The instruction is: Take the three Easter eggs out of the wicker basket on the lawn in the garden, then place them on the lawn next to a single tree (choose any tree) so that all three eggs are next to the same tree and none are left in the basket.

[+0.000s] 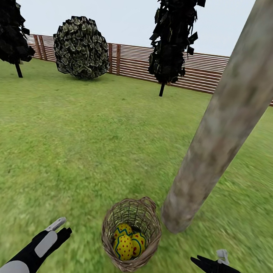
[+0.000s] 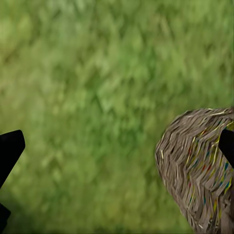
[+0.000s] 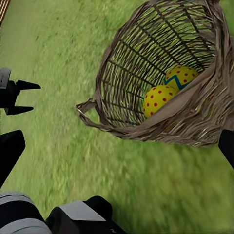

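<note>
L gripper (image 1: pixel 60 226) sitting lower left of head frame, fingers wide open, holding nothing. R gripper (image 1: pixel 211 260) lower right, prongs apart, empty. Wicker basket (image 1: pixel 109 235) standing on lawn (image 1: pixel 67 145) bottom center, between the two. Easter eggs (image 1: pixel 126 243) lying inside it, 3 visible. Pale tree trunk (image 1: pixel 228 122) rising just right of basket. Far back: round bush (image 1: pixel 81 47), dark trees (image 1: pixel 172 38), slat fence (image 1: pixel 212 73).
</note>
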